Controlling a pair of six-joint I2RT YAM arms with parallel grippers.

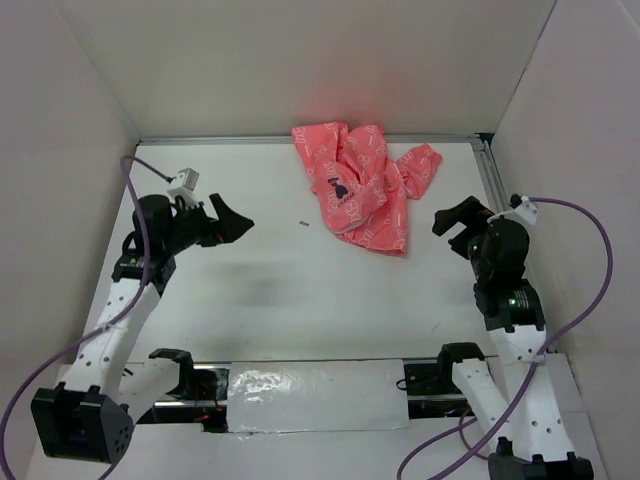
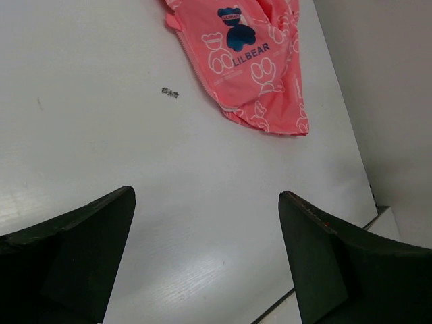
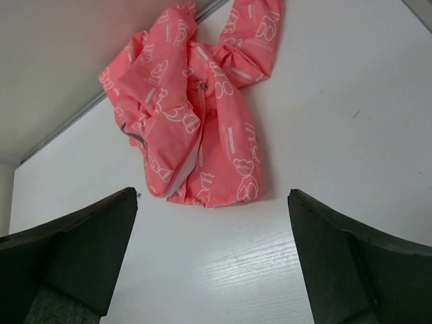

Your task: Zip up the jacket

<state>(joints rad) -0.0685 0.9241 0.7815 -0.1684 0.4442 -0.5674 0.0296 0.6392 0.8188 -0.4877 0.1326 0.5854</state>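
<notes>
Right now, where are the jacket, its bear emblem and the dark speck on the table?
jacket [image 1: 372, 200], top external view, on its crumpled pink middle.
bear emblem [image 2: 235, 34], left wrist view, on the dark blue print.
dark speck [image 2: 170, 92], left wrist view, on its middle.

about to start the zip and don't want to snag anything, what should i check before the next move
1. Left pincer open and empty: ok.
2. Right pincer open and empty: ok.
3. Jacket lying flat with its front spread: not ok, it is crumpled near the far edge of the table.
4. Both zipper bottom ends findable: cannot tell, folds hide them.
5. Both pincers apart from the fabric: ok.
6. Small dark speck off the jacket: ok, it lies beside it.
</notes>
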